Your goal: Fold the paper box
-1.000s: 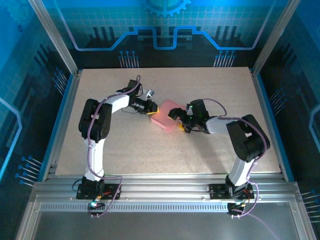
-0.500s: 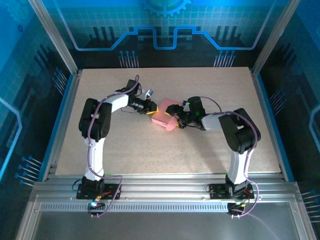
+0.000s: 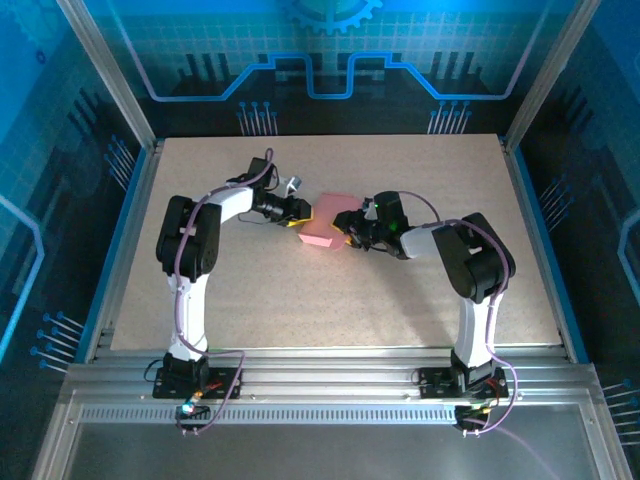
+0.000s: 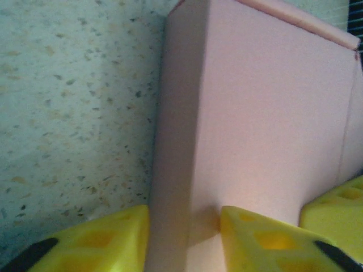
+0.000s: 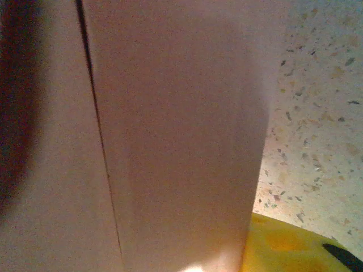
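1. The paper box (image 3: 322,230) lies on the speckled tabletop (image 3: 300,310). It is a small pink block, folded up and set askew to the tabletop's edges.
2. The left claw (image 3: 298,212) is at the box's left end and touches it. The left arm (image 3: 190,250) bends in toward the box from that side.
3. From the left wrist, two yellow fingers (image 4: 85,241) of the left claw (image 4: 184,232) stand either side of one long corner of the box (image 4: 261,113). One finger lies against the shaded side face. The other rests on the lit broad face.
4. I cannot tell whether the left claw is clenched on that corner or merely resting against it. The fingers touch the card, but no pinch is plain.
5. A further yellow part (image 4: 337,207) shows at the box's right margin in the same view. I cannot tell whose it is.
6. The right claw (image 3: 352,232) is at the box's right end, right against it, and the right arm (image 3: 470,260) curls in from that side.
7. From the right wrist the box (image 5: 170,124) looms very close, with one yellow finger (image 5: 289,249) just beside its lower right edge. I cannot tell whether the right claw is grasping or released.
8. A thin dark seam (image 5: 96,141) runs the length of the box's face in that view. Bare tabletop (image 5: 317,113) lies to the box's right there, and to its left (image 4: 68,102) in the left wrist view.
9. The box's far end in the left wrist view is closed by a folded edge (image 4: 295,17).
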Motion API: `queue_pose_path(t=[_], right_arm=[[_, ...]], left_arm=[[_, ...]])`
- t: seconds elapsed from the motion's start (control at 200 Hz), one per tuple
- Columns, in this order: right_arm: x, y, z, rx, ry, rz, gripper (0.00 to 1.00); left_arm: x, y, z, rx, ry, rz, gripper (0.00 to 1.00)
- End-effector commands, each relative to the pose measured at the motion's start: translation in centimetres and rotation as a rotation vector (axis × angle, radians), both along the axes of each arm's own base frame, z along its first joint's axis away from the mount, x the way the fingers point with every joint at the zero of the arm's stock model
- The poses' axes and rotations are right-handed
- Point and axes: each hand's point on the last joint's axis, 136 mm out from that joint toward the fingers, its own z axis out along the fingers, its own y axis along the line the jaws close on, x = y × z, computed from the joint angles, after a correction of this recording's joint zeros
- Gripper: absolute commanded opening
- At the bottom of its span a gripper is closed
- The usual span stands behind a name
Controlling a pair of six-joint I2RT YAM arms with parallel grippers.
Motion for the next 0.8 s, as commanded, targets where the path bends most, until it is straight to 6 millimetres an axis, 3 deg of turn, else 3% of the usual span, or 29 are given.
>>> queue_pose_path(t=[0.0,0.105,0.225,0.365,0.45,0.565,0.665,0.795], right_arm=[[0.2,1.3,1.8,0.045,-0.030,0.036,0.33],[0.2,1.1,2.3,0.041,-0.033,0.032,0.33],[0.2,0.7,3.1,0.027,-0.040,0.021,0.38],[-0.1,-0.1,4.5,0.010,-0.051,0.010,0.41],[-0.1,-0.9,5.3,0.000,-0.058,-0.008,0.41],[-0.2,-1.6,6.4,0.000,-0.064,-0.019,0.42],[-0.5,-2.2,7.8,0.002,-0.072,-0.026,0.42],[-1.1,-2.5,9.5,0.004,-0.079,-0.025,0.42]], left_arm=[[-1.6,0.2,-2.1,0.053,0.065,0.002,0.49],[-1.0,0.3,-0.3,0.043,-0.024,0.014,0.64],[0.1,1.0,4.4,0.056,-0.307,0.044,0.98],[0.0,2.6,10.9,0.095,-0.661,0.128,0.99],[-2.1,2.0,13.8,0.142,-0.929,0.106,0.99],[-5.4,0.4,15.0,0.295,-1.229,0.056,0.99],[-7.8,-1.0,15.5,0.311,-1.390,0.031,0.99],[-10.9,-3.6,14.6,0.416,-1.604,-0.136,0.99]])
